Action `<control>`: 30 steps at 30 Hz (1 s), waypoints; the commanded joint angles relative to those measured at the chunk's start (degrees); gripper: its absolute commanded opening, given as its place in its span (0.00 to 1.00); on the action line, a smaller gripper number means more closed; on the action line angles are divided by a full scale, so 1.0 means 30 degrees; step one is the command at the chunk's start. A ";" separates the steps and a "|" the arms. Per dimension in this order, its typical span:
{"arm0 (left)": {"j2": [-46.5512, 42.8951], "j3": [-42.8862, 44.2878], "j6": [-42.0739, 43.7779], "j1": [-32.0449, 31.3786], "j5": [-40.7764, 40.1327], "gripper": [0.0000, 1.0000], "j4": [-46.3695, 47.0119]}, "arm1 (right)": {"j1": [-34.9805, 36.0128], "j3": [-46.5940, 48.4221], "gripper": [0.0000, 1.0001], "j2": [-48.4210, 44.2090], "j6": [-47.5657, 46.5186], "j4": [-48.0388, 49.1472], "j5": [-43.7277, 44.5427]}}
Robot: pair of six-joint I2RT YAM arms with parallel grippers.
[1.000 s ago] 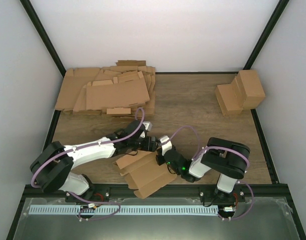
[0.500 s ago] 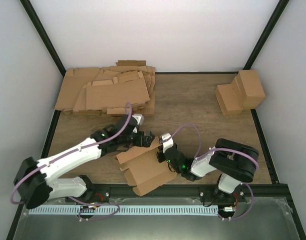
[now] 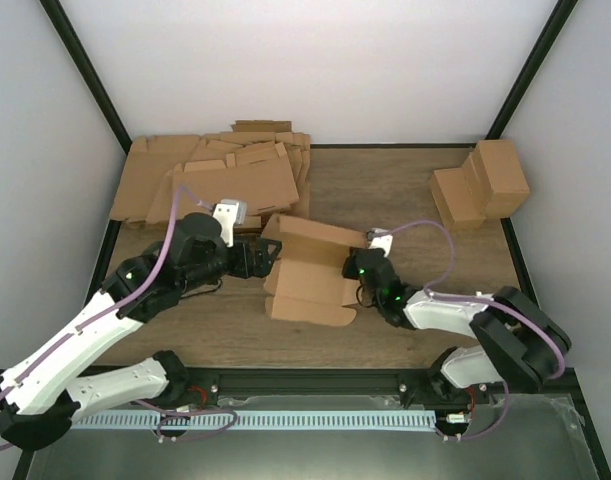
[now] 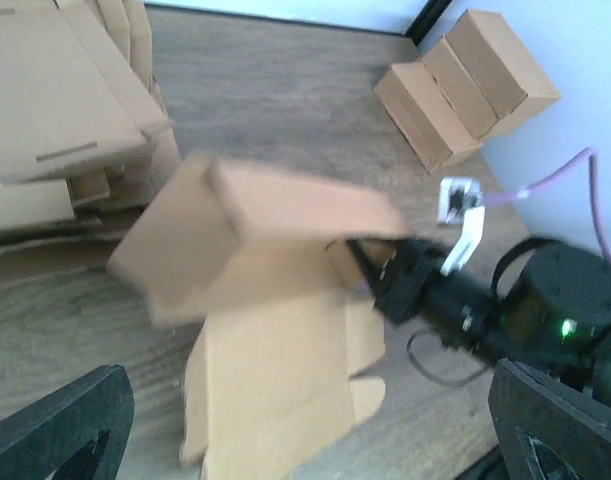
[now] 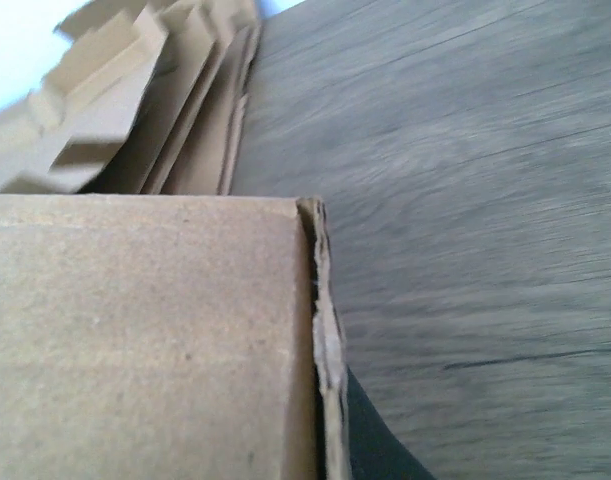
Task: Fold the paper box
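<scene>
Wooden bench [image 3: 405, 230] carries the brown die-cut cardboard paper box [image 3: 310, 280], mid-fold. Its edge sits clamped in the right hand [image 3: 361, 268]; the left hand [image 3: 270, 257] stands spread, holding nothing. Next, probably: raise a side flap.

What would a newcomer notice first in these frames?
The paper box sits mid-table, half folded with its far panel raised, and the right gripper is pinched shut on its right edge. The left gripper hangs wide open just left of it. Behind them lie a heap of flat cardboard sheets at far left and finished boxes at far right.
</scene>
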 commanded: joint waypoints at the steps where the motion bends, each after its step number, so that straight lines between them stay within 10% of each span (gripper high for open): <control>1: -0.0998 -0.0931 -0.1297 0.0042 0.1564 1.00 -0.1724 | -0.2130 -0.0482 0.01 -0.1664 0.3608 -0.1494 -0.1839; 17: -0.2486 -0.7544 -0.3150 0.0061 0.4375 0.99 0.4351 | -0.4037 -0.1136 0.01 -0.2392 0.4326 -0.0964 -0.4048; 30: 0.3672 -0.4981 -0.1787 -0.0016 0.0231 0.60 0.4347 | -0.4049 -0.2114 0.01 -0.2949 0.4386 0.0218 -0.5082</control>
